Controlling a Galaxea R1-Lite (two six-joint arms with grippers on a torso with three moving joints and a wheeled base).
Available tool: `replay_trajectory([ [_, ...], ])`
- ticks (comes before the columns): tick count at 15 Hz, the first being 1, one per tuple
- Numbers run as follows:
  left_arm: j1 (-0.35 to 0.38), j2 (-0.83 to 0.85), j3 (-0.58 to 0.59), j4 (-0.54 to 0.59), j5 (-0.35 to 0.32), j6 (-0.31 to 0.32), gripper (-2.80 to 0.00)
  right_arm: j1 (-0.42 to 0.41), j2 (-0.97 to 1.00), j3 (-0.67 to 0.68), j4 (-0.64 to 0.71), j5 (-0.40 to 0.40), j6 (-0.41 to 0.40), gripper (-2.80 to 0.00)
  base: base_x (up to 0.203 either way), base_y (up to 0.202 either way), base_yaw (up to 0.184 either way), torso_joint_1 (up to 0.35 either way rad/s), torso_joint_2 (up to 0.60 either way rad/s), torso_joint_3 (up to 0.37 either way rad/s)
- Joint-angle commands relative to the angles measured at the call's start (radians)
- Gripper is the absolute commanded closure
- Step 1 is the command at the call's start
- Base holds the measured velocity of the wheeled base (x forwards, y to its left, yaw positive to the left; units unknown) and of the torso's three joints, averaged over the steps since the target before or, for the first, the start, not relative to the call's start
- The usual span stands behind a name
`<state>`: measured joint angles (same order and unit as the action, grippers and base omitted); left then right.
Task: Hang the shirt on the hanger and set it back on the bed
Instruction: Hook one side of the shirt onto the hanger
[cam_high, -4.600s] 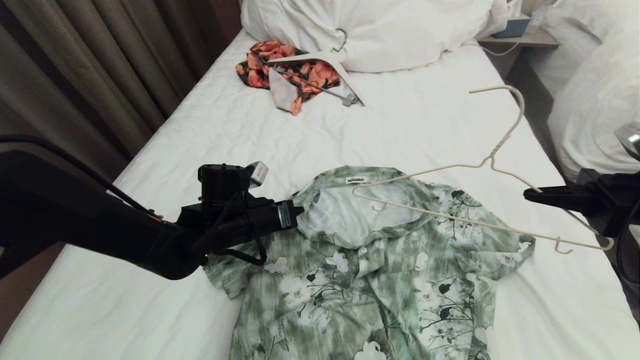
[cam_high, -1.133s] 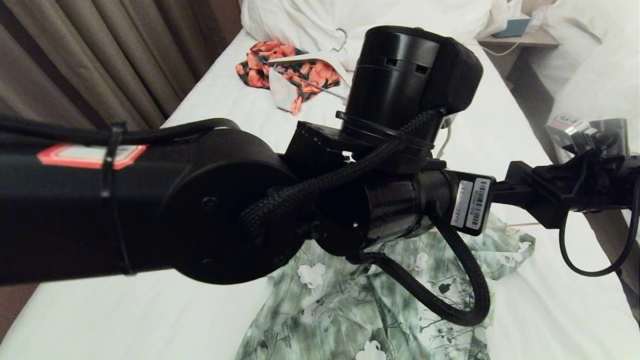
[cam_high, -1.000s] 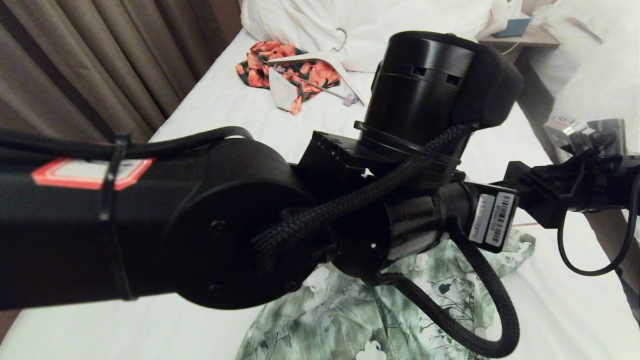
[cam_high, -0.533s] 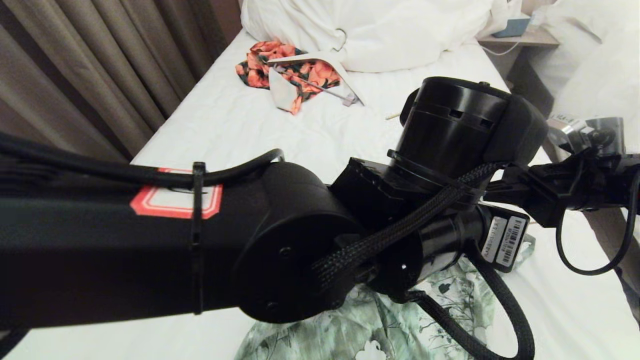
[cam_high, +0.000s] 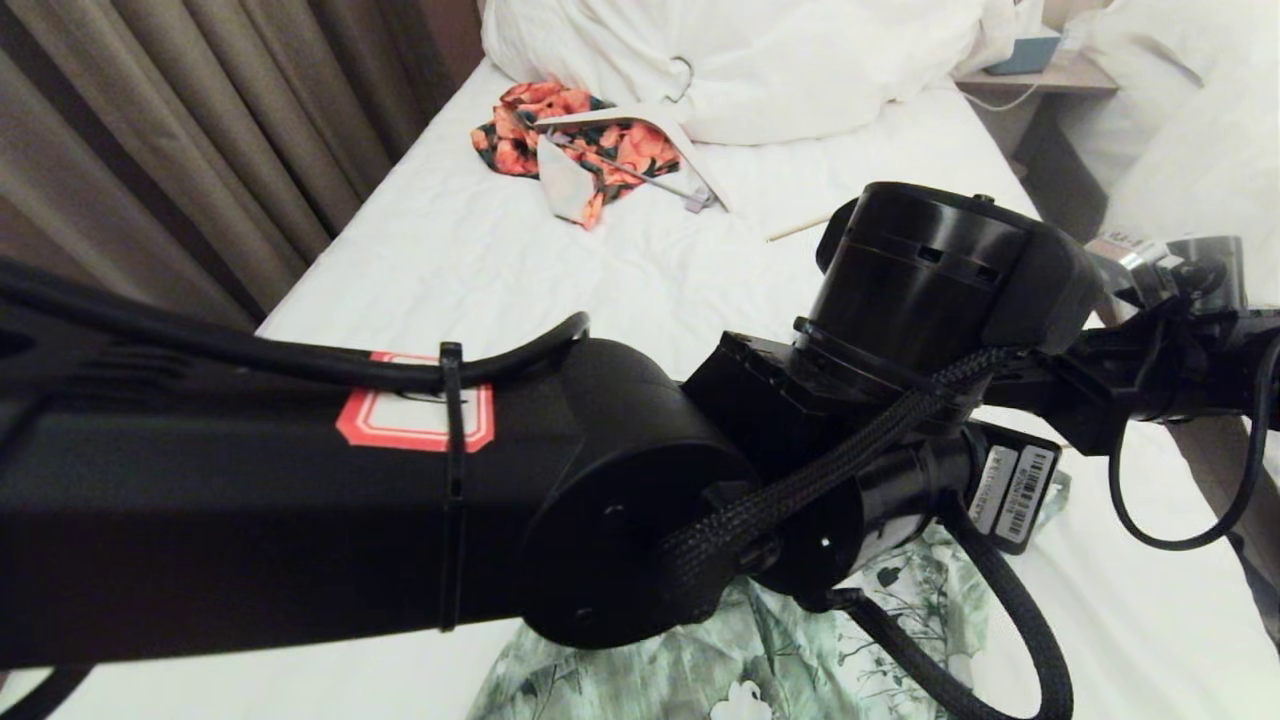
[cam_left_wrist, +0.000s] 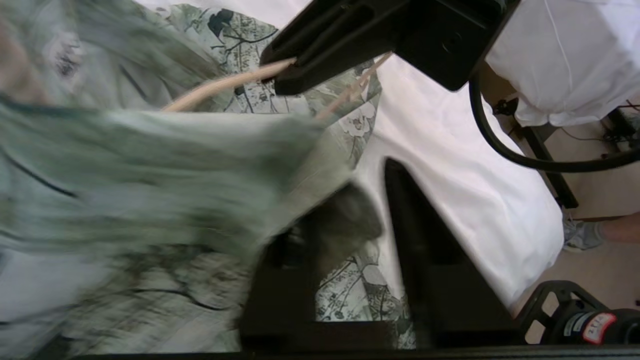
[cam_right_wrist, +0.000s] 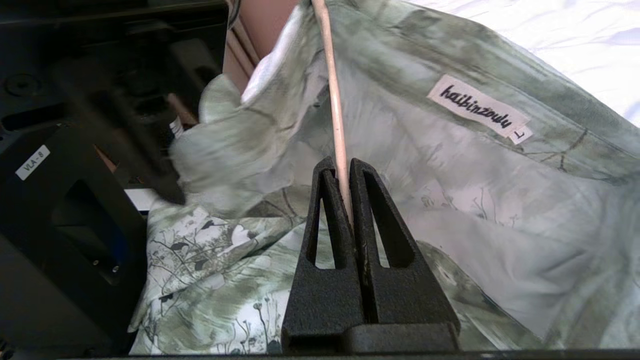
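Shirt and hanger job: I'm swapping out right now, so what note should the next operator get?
Right gripper: shut on the hanger, holding its wire inside the shirt near the collar label.
Left gripper: fingers apart, shirt cloth draped over one of them; grip uncertain. Its arm blocks most of the head view.
Shirt lies partly on the bed, collar area lifted.
Done: hanger threaded into the shirt on one side, it seems.
Left: seat the shirt fully on the hanger, then lay both on the bed.

The left arm (cam_high: 600, 480) crosses above the shirt (cam_high: 760, 660) on the bed (cam_high: 480, 260).
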<state>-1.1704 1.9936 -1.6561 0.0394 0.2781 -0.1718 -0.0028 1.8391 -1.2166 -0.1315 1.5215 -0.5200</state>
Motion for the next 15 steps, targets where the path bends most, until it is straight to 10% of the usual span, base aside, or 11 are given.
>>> replay_trajectory([
  [1, 0.000, -0.003, 0.012, 0.002, 0.006, -0.002, -2.80, -0.003, 0.002, -0.003, -0.002, 0.009, -0.003, 0.00, 0.000, 0.000, 0.000, 0.000, 0.00, 0.000],
  [13, -0.018, -0.250, 0.404, 0.002, 0.064, 0.014, -2.80, -0.008, -0.008, -0.001, -0.002, 0.009, -0.003, 0.00, 0.000, 0.000, 0.000, 0.000, 0.00, 0.000],
  [14, -0.018, -0.286, 0.439, 0.001, 0.074, 0.017, 0.00, -0.008, -0.012, 0.005, -0.002, 0.009, -0.003, 0.00, 0.000, 0.000, 0.000, 0.000, 0.00, 0.000],
  [15, -0.018, -0.328, 0.464, 0.001, 0.082, 0.020, 0.00, -0.006, -0.015, 0.008, -0.002, 0.009, -0.003, 0.00, 0.000, 0.000, 0.000, 0.000, 0.00, 0.000],
])
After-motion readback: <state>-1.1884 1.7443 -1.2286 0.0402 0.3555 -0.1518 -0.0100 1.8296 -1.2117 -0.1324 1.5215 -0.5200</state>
